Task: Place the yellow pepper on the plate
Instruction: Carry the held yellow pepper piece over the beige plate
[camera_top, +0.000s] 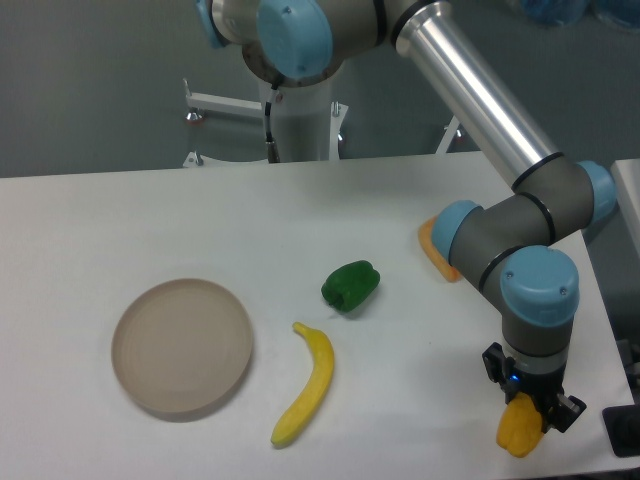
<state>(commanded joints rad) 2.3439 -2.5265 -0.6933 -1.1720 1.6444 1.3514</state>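
Observation:
The yellow pepper (518, 428) is at the front right of the table, under my gripper (530, 412). The black fingers stand on either side of its top and appear closed on it. Whether it rests on the table or is just lifted I cannot tell. The plate (181, 346) is a round pale tan dish at the front left, far from the gripper, with nothing on it.
A green pepper (350, 285) lies mid-table. A long yellow banana (308, 383) lies in front of it, right of the plate. An orange wedge piece (433, 245) lies behind the arm's elbow at the right. The table's right edge is close to the gripper.

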